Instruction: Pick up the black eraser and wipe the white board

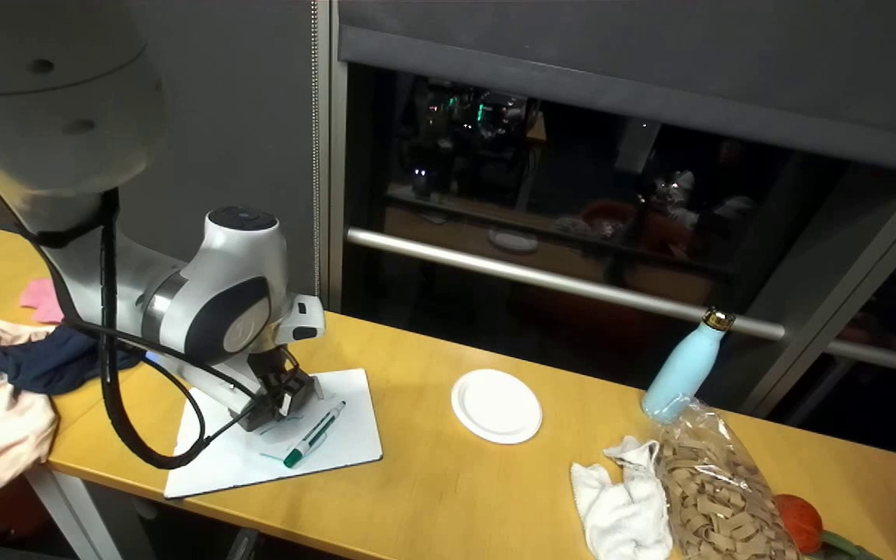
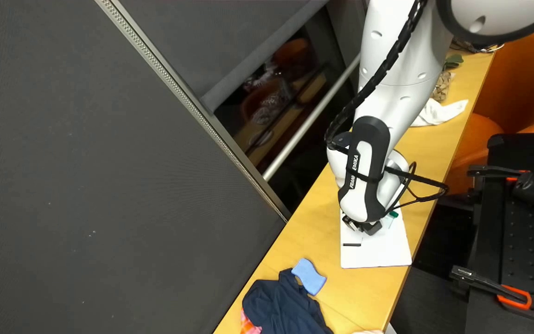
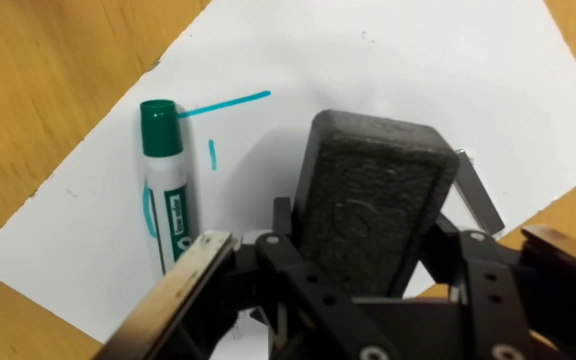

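Claw gripping a black rectangular eraser, over a flat white rectangular board, green-capped white marker lying there

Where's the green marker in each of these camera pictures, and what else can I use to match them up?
In an exterior view: the green marker lies below and left of centre.
In an exterior view: only its green cap shows clearly, right of and slightly below centre.
Wrist view: the marker is left of centre, cap toward the top.
Shared landmark: the white board under it, visible in all three.
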